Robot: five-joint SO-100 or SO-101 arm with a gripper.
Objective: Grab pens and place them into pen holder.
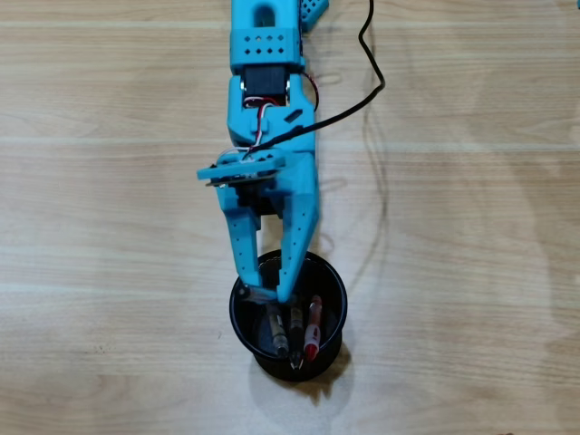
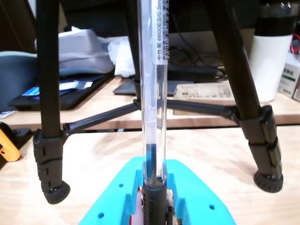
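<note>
A bright blue plastic robot arm reaches down the overhead view across a pale wood-grain bench (image 1: 109, 227). Its tool (image 1: 269, 295) hangs just over the near rim of the pen holder (image 1: 337, 288), a round black cup with a solid rim.

The tool is clamped on a clear stick pen (image 2: 152, 93). In the wrist view the pen stands upright between the blue jaws, running from them to the top edge. Its barrel is glassy and see-through, with a dark ink tube inside, a printed white label higher up and a ribbed black section seated in the tool. In the overhead view this pen is barely visible at the fingertips.

Just beyond the fingertips, three pens already lean inside the cup: a grey-clear pen (image 1: 275, 328), a dark pen (image 1: 296, 328) and a red pen (image 1: 313, 328).

This looks like the last placing step, nearly done. The next move probably calls for centring the pen over the cup's mouth, then spreading the jaws so it drops in without catching the rim or the other pens.

Black tripod legs (image 2: 48, 117) stand on the bench ahead of the tool.
</note>
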